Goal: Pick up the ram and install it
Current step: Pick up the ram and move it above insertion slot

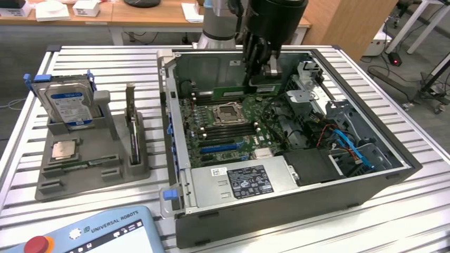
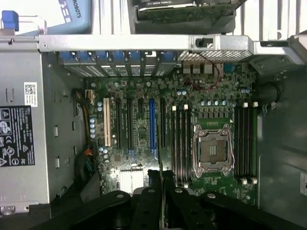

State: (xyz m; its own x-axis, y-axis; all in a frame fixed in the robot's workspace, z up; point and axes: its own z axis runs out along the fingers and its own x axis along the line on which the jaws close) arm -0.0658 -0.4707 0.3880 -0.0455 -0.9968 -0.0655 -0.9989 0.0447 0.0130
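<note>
Evidently the install step was in hand: my gripper (image 1: 262, 78) hung in the far part of the open case (image 1: 281, 216), fingers (image 2: 149, 201) pinched together on the ram (image 1: 235, 93), just above the motherboard (image 2: 139, 103); seating it, I judged, called for squaring its edge over a free memory slot (image 2: 180, 143)

Reading off the teach pendant (image 1: 105, 229) now: "UNIVERSAL ROBOTS" in dark capitals beside a small logo. The wrist view catches that pendant (image 2: 72, 10) again, with just "ROBOTS" legible. The black label on the power supply (image 1: 246, 182) carries small print and marks, too fine to read. The same goes for the hard drive's blue label (image 1: 70, 105).
</note>
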